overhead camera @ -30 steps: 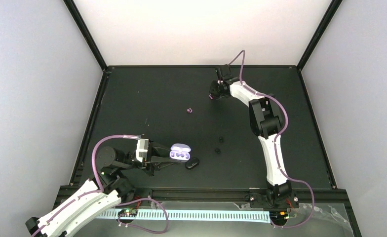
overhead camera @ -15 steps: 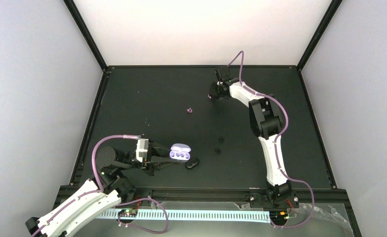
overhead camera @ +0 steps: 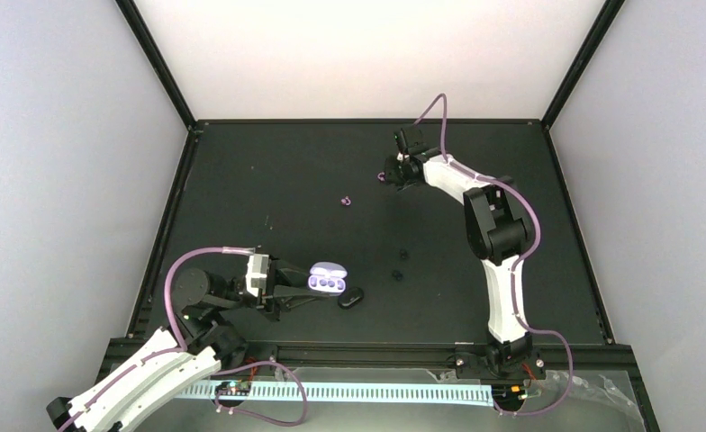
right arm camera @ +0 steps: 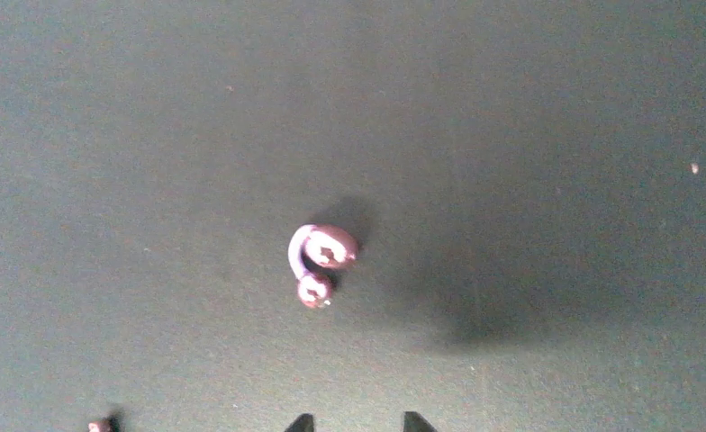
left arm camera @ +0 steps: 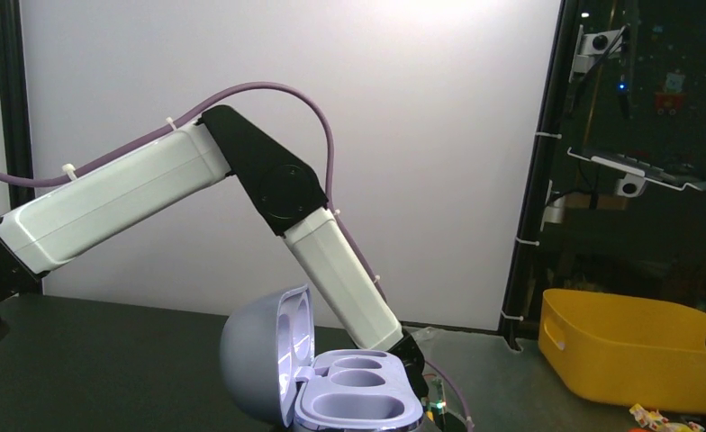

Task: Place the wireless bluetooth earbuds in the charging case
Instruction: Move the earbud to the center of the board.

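My left gripper (overhead camera: pixel 303 286) is shut on an open lavender charging case (overhead camera: pixel 328 280). In the left wrist view the case (left arm camera: pixel 357 400) has its lid up and its sockets are empty; my fingers are out of frame. My right gripper (overhead camera: pixel 393 171) hovers at the far side of the mat, open and empty, with its fingertips (right arm camera: pixel 301 423) just short of a glossy pinkish-purple earbud (right arm camera: pixel 321 260). That earbud (overhead camera: pixel 383 177) lies beside the gripper. A second pink earbud (overhead camera: pixel 347 201) lies further left on the mat. Two small black earbuds (overhead camera: pixel 402 255) lie mid-mat.
A closed black case (overhead camera: pixel 350 297) lies just right of the lavender case. Black frame rails edge the mat (overhead camera: pixel 268 180). A yellow bin (left arm camera: pixel 638 360) stands beyond the table in the left wrist view.
My right arm has swung slightly to the right and the gripper has shifted a little by the pink earbud. The left arm and the case have not moved.
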